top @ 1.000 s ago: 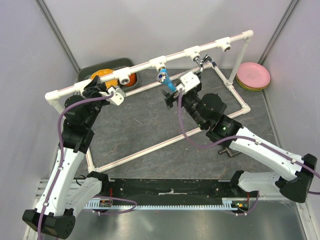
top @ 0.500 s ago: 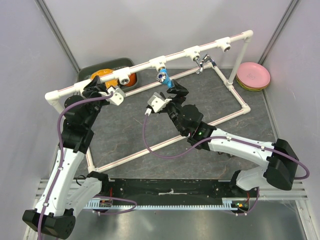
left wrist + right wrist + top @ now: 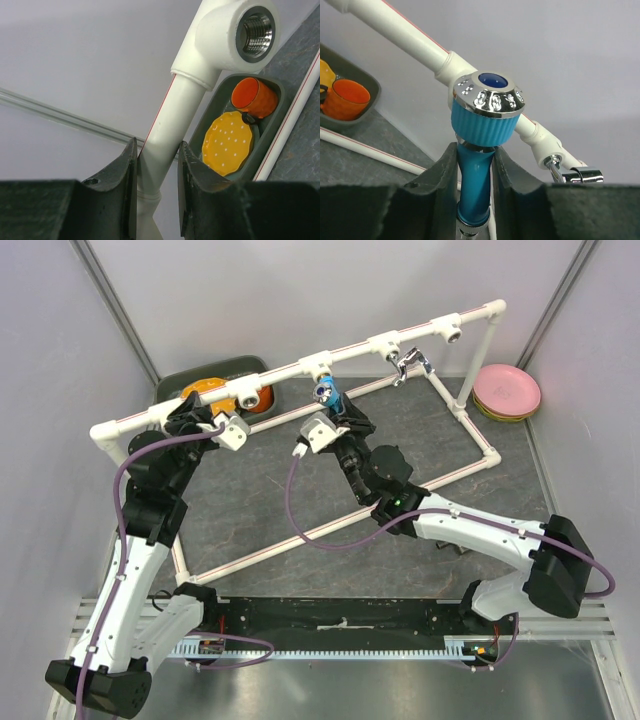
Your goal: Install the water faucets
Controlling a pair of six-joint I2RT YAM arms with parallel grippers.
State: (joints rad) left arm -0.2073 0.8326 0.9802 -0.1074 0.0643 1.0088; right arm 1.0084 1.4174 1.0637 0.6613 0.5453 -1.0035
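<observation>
Two grips show: the left gripper (image 3: 156, 151) clamps the white pipe (image 3: 175, 100) of the frame, and the right gripper (image 3: 474, 156) pinches the blue faucet (image 3: 485, 125) below its knob.

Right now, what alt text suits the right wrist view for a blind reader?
Two dark fingers clamp the stem of a blue faucet with a chrome-capped knob. Behind it a white pipe runs diagonally, a chrome faucet at lower right, an orange cup at left.
</observation>
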